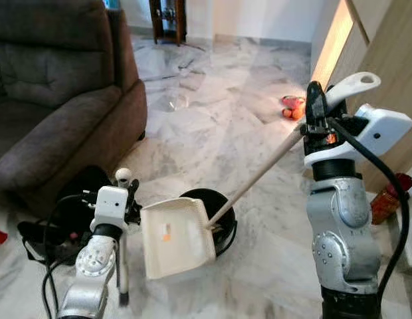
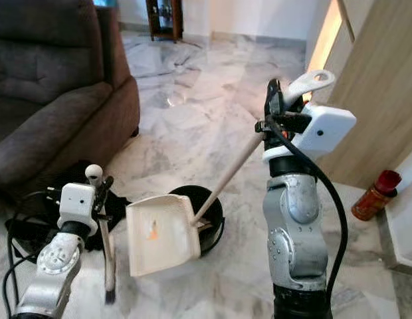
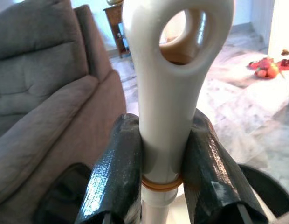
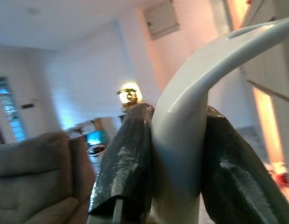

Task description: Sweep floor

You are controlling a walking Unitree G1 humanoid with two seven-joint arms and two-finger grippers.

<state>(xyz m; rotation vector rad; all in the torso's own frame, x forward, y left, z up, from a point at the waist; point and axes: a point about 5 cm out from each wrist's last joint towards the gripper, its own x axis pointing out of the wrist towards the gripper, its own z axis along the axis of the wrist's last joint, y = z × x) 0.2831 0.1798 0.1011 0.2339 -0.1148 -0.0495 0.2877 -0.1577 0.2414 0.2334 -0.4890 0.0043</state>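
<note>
My left gripper [image 1: 130,194] is shut on a short broom [image 1: 122,269] just below its white top, which has a hanging hole [image 3: 182,37]. The broom stands upright at the lower left. My right gripper [image 1: 316,109] is raised at the right and shut on the white looped end [image 1: 355,83] of a long wooden dustpan handle [image 1: 259,174]. The cream dustpan [image 1: 176,239] hangs tilted at the handle's low end, against a round black bin [image 1: 224,229] on the marble floor. In the right wrist view black fingers [image 4: 128,158] clamp the white handle [image 4: 182,140].
A brown sofa [image 1: 53,100] fills the left side, with black cables and a dark bundle [image 1: 66,212] at its foot. A wooden cabinet [image 1: 385,73] and a red bottle [image 1: 387,199] stand at the right. Red items [image 1: 292,106] lie on the floor beyond.
</note>
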